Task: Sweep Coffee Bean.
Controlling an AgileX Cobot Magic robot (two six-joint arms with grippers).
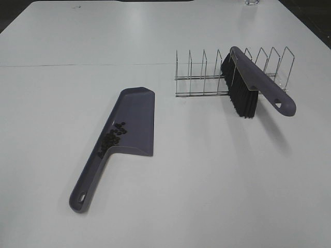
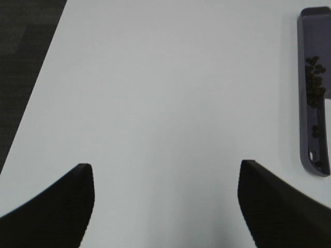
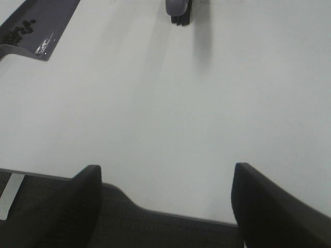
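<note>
A purple-grey dustpan (image 1: pixel 138 111) lies flat on the white table, left of centre, with its handle toward the front. The coffee beans (image 1: pixel 114 137) lie in a small dark heap inside it, near the handle end. The brush (image 1: pixel 261 82), with a purple-grey back and black bristles, leans on a wire rack (image 1: pixel 201 77) at the right. Neither gripper shows in the exterior view. My left gripper (image 2: pixel 165 206) is open and empty over bare table, with the dustpan (image 2: pixel 314 129) and beans (image 2: pixel 314 80) off to one side. My right gripper (image 3: pixel 163 206) is open and empty above the table's edge, far from the dustpan (image 3: pixel 49 15) and brush (image 3: pixel 179 10).
A clear glass (image 1: pixel 252 2) stands at the table's far edge. Dark floor shows past the table's edge in the left wrist view (image 2: pixel 20 62) and in the right wrist view (image 3: pixel 155 227). A seam (image 1: pixel 77 65) runs across the tabletop.
</note>
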